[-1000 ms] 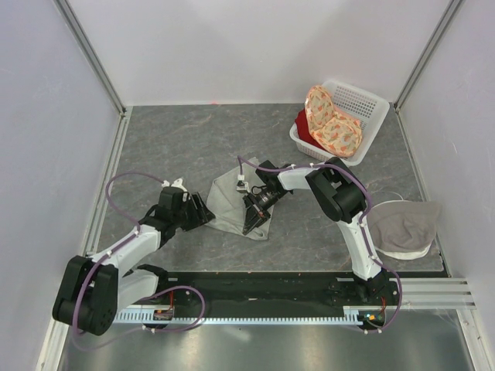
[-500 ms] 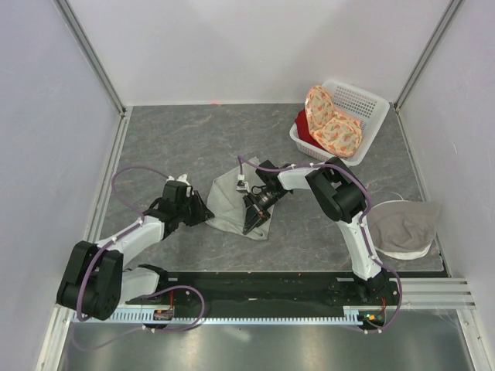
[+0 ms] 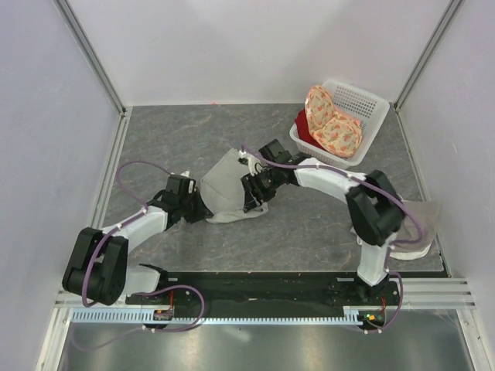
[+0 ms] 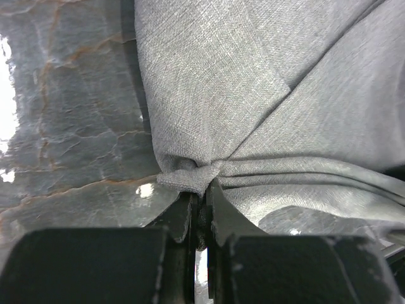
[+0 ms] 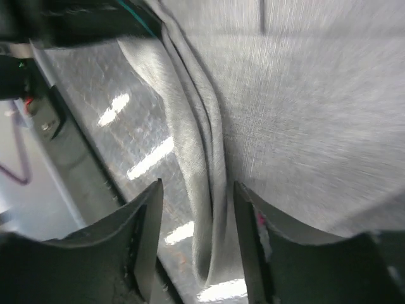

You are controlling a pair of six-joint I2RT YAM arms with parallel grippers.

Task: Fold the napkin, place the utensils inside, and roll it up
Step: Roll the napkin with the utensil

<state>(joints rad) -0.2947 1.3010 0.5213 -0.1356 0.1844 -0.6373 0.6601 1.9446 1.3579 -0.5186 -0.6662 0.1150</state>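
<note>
**Handover on the cloth: my left takes hold, my right lets go**

Nearest me, my left gripper (image 4: 204, 190) has just closed on a bunched corner of the napkin (image 4: 253, 95). A second ago it stood open, short of the cloth. Just beyond it, my right gripper (image 5: 197, 190), which had been clamped on the cloth, now has its fingers apart. They straddle a layered folded edge without pinching it. The napkin lies mid-table, partly doubled over, and its far part has spread up and to the left since then. I judge the fold is unfinished, with the left pinch as the new anchor.

Farther off, the white basket (image 3: 370, 99) holds an orange floral cloth (image 3: 332, 124) and something red. A paler cloth (image 3: 402, 228) sits at the right edge, partly behind my right arm. I see no fork in any view; it may be hidden. The right wrist view is blurred, so I cannot count the layers.
</note>
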